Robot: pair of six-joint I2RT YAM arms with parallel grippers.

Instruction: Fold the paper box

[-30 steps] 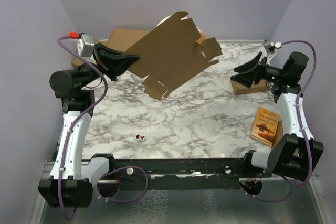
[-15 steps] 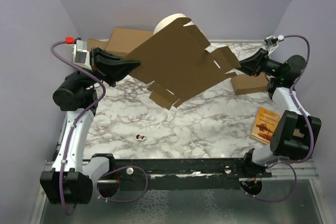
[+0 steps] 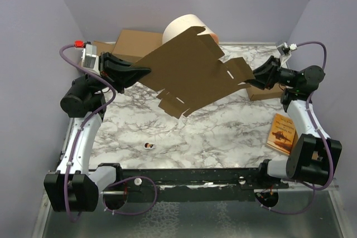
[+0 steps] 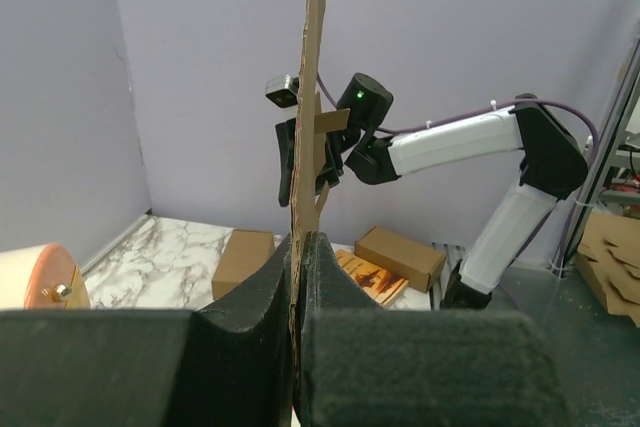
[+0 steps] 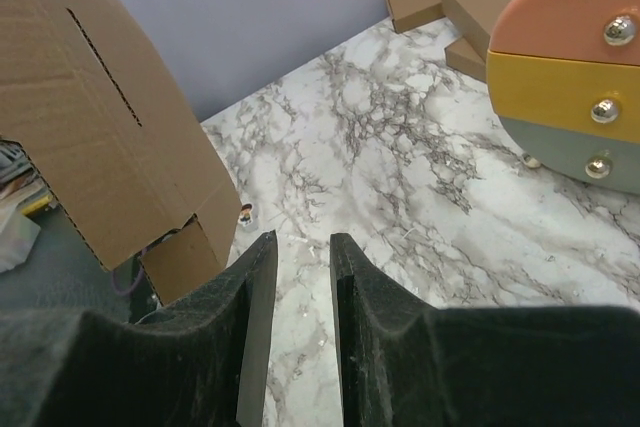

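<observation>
The paper box (image 3: 192, 73) is a flat brown die-cut sheet held tilted above the back of the marble table (image 3: 223, 121). My left gripper (image 3: 144, 71) is shut on its left edge; in the left wrist view the sheet (image 4: 308, 97) stands edge-on, pinched between the jaws (image 4: 297, 239). My right gripper (image 3: 256, 75) is at the sheet's right flap. In the right wrist view its jaws (image 5: 302, 237) stand a little apart with only table between them, and the sheet (image 5: 90, 117) lies just outside the left finger (image 5: 250, 287).
A small rounded drawer unit (image 3: 184, 24) and a large brown carton (image 3: 136, 40) stand behind the sheet. A smaller carton (image 3: 265, 90) and an orange book (image 3: 281, 133) lie at the right. A tiny sticker (image 3: 148, 146) lies near the front.
The left arm carried the sheet slightly toward the front. The right arm stayed almost still, and its jaws narrowed.
</observation>
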